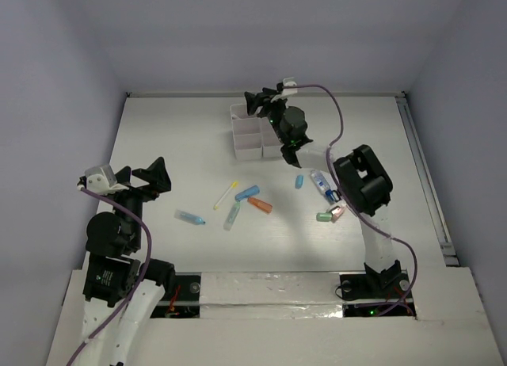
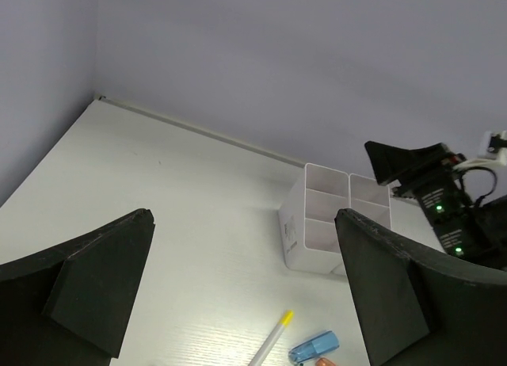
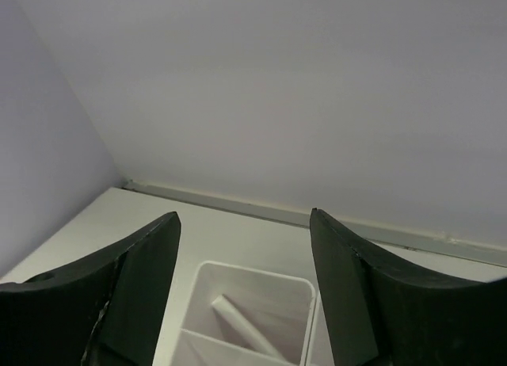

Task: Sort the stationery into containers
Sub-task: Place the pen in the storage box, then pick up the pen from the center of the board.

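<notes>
The white organizer [image 1: 253,134] stands at the back centre of the table. My right gripper [image 1: 259,104] is open and empty, hovering just above its far-left compartment. In the right wrist view [image 3: 242,223] that compartment [image 3: 255,272] holds a white pen-like stick [image 3: 244,322]. My left gripper [image 1: 150,176] is open and empty at the left, raised above the table. Loose on the table lie a blue marker [image 1: 190,218], a white-yellow pen [image 1: 226,196], a second blue marker [image 1: 246,193], an orange marker [image 1: 260,204] and a pale-green marker [image 1: 232,216].
To the right lie a small blue eraser [image 1: 299,181], a blue-labelled tube [image 1: 321,182], a green eraser [image 1: 324,216] and a pink eraser [image 1: 338,214], close to the right arm. The left wrist view shows the organizer [image 2: 315,227], pen [image 2: 273,338] and blue marker [image 2: 314,347].
</notes>
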Controlling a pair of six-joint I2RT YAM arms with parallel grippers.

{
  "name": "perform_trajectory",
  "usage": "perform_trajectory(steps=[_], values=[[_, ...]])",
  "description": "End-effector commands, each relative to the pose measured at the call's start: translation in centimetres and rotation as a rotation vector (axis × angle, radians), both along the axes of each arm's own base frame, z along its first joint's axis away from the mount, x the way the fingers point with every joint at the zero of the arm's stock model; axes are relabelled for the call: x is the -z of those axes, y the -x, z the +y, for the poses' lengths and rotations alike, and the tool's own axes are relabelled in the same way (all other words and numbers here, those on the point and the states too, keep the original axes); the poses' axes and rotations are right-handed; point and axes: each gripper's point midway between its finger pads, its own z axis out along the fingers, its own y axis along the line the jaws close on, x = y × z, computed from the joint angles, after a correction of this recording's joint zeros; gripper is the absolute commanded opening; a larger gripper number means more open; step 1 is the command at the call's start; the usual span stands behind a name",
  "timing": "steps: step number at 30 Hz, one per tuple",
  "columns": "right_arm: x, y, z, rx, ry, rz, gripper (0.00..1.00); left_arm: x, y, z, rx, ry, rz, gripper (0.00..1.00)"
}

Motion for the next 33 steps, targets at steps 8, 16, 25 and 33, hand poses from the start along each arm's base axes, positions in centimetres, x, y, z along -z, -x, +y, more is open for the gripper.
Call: perform_trajectory(steps=[8,16,25,33], values=[[-0.5,11.5,3.9,-0.311,-0.001,0.344,0.17,-2.3,0.8,-0.3,0.030,0.018,-0.084,0.99],[9.3,23.0,8.5,-0.489,0.223,0.715,0.15,-2.4,1.1,-0.5,0.041,0.024,-0.092,0.99],[14.9,24.3,7.6,-0.406,0.264,0.907,0.65,-2.6,1.7,-0.8,0.068,0.030,-0.111,0.99],[17.3,22.1,8.0,-0.298,0.280,0.944,0.63,-2.8,1.9,-0.9,0.076,0.032,-0.118,0.99]])
